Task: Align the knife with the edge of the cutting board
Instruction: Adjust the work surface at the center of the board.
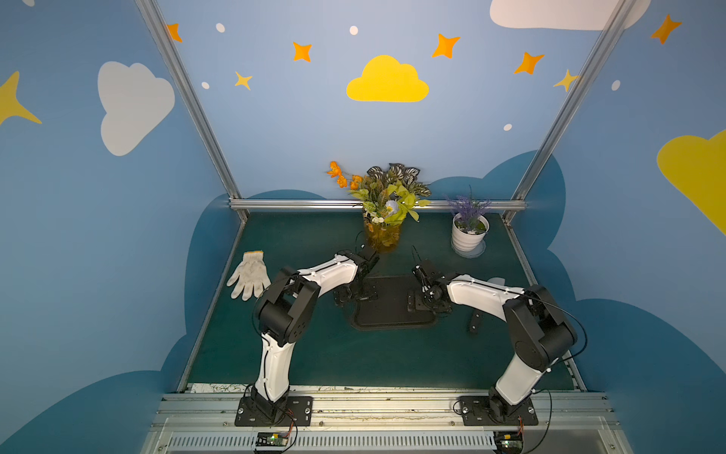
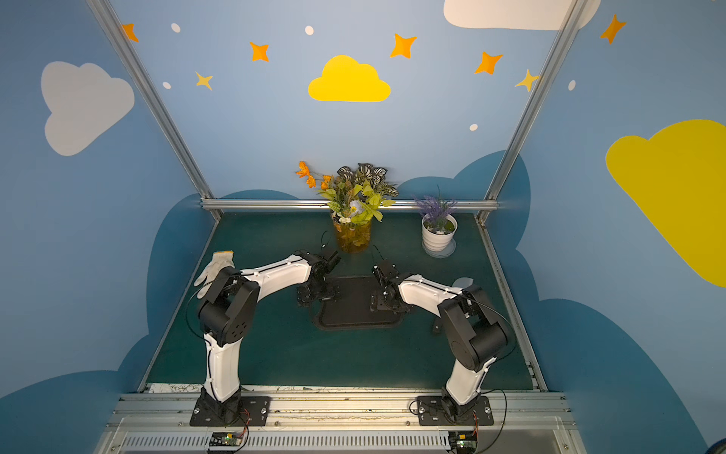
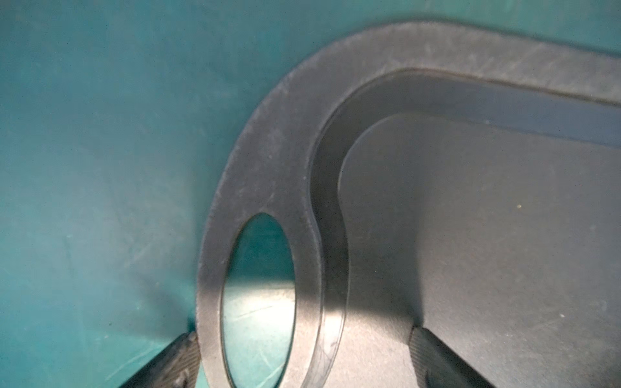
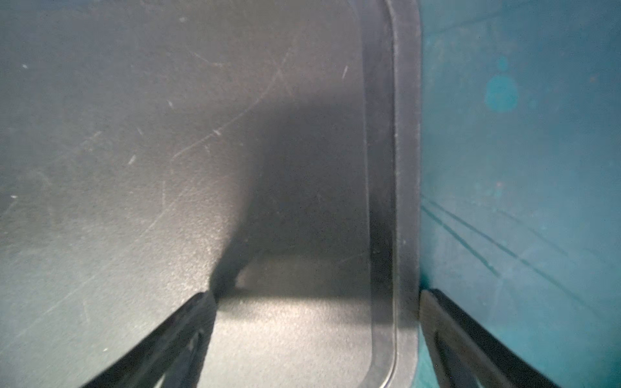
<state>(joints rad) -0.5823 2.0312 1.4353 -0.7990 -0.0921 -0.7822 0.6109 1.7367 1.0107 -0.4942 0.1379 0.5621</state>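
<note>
The black cutting board (image 1: 387, 310) lies flat mid-table in both top views, its handle slot (image 3: 258, 295) at the left end. My left gripper (image 3: 304, 336) stands open astride that end: one finger (image 3: 181, 356) is on the mat by the rim, the other (image 3: 433, 352) on the board. My right gripper (image 4: 316, 295) is open astride the right rim (image 4: 406, 168). It has one finger (image 4: 188, 329) over the board and one (image 4: 450, 329) over the mat. The knife (image 1: 475, 320) lies right of the board, mostly hidden under the right arm. Its black handle shows, with a pale bit of blade (image 1: 497, 280) beyond.
A white work glove (image 1: 248, 275) lies at the far left of the green mat. An amber vase of flowers (image 1: 383, 232) stands just behind the board. A white pot of lavender (image 1: 469, 234) is at the back right. Metal frame rails border the table.
</note>
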